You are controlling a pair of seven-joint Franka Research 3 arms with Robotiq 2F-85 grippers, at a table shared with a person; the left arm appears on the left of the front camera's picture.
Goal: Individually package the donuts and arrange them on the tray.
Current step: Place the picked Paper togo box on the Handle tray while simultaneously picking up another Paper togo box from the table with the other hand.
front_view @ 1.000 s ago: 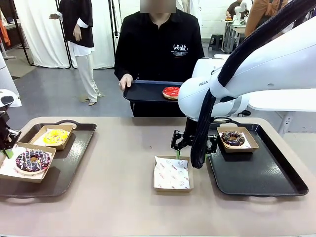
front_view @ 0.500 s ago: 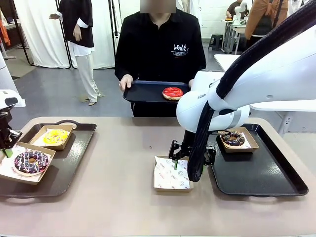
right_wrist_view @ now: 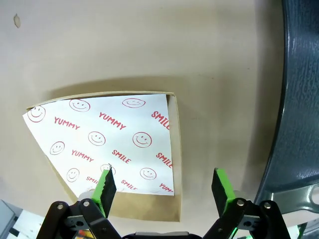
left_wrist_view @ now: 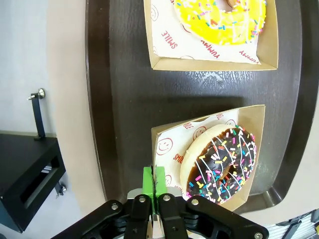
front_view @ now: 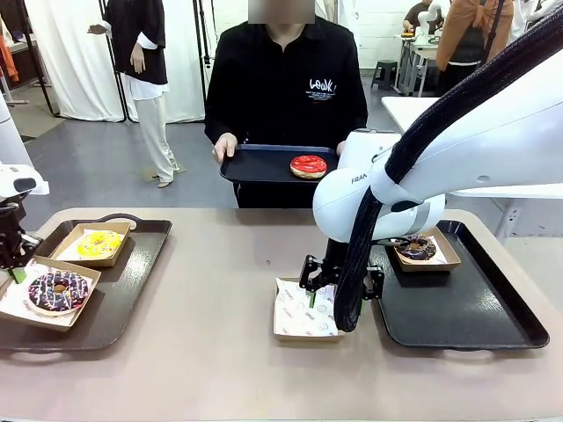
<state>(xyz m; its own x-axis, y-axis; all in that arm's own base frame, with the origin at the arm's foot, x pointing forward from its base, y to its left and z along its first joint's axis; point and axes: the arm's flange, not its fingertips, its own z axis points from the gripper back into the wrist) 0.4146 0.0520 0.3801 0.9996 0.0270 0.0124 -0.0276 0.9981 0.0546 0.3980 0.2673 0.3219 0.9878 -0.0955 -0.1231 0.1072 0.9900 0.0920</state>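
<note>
My left gripper is shut on the side wall of the cardboard box that holds the purple sprinkled donut. That box rests on the left tray in front of the boxed yellow donut. Over the empty paper-lined box my right gripper hangs open, one finger over the paper and the other outside the box's wall. The chocolate donut sits boxed on the right tray. The red donut lies on a small tray held by the person.
The person stands at the far side with both hands on the small tray. The right tray's dark rim lies close beside the empty box. Bare tabletop stretches between the two trays.
My right gripper has moved down a little over the empty box. My left gripper has nudged the purple donut's box slightly on the tray.
</note>
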